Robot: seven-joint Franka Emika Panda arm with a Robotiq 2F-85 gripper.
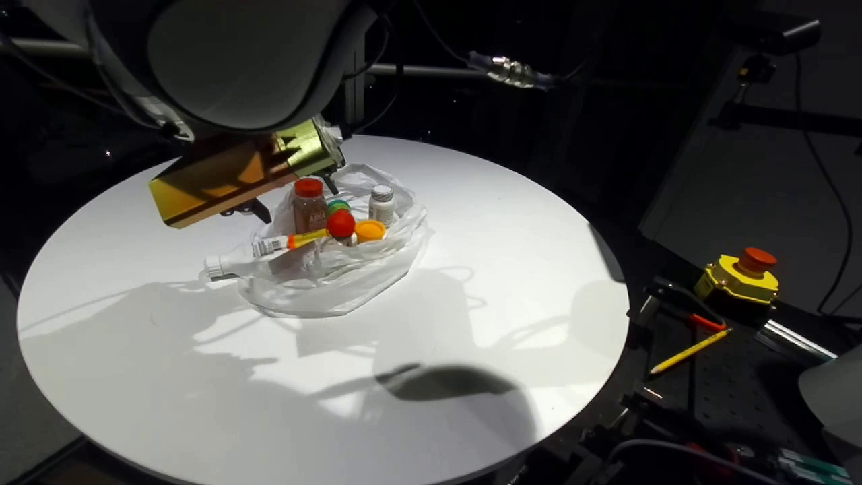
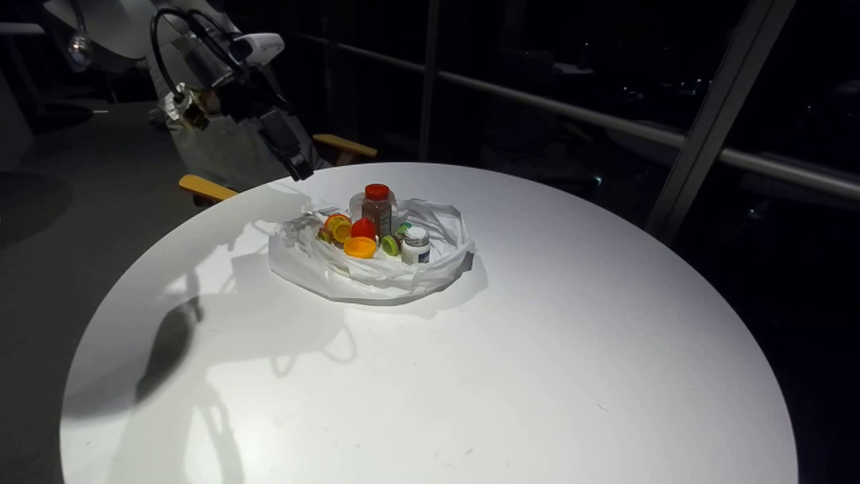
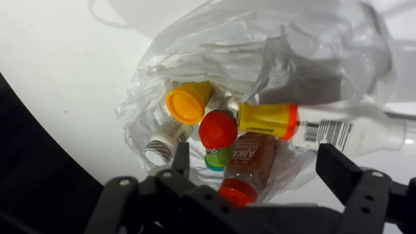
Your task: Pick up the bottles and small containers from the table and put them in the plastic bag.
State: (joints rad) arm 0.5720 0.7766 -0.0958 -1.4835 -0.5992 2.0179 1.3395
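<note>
The plastic bag (image 2: pixel 376 286) lies spread on the white table (image 1: pixel 539 269), its wrinkled mouth around several items. Inside are a red-capped bottle (image 3: pixel 250 156) of brown powder, a white bottle (image 3: pixel 169 136), an orange-lidded pot (image 3: pixel 190 102), a red-topped item (image 3: pixel 217 129) and a green pot (image 3: pixel 218 158). A yellow pot (image 3: pixel 266 120) lies on its side against a white bottle with a barcode (image 3: pixel 344 133), whose white cap (image 1: pixel 219 267) pokes out over the bag's rim. Above the bag, my gripper (image 3: pixel 258 159) stands open, holding nothing; the red-capped bottle shows below, between its fingers.
Beyond the table's edge in an exterior view are a yellow box with a red button (image 1: pixel 737 279) and a yellow pencil (image 1: pixel 690 351). A chair with wooden armrests (image 2: pixel 342 144) stands behind the table, near the arm.
</note>
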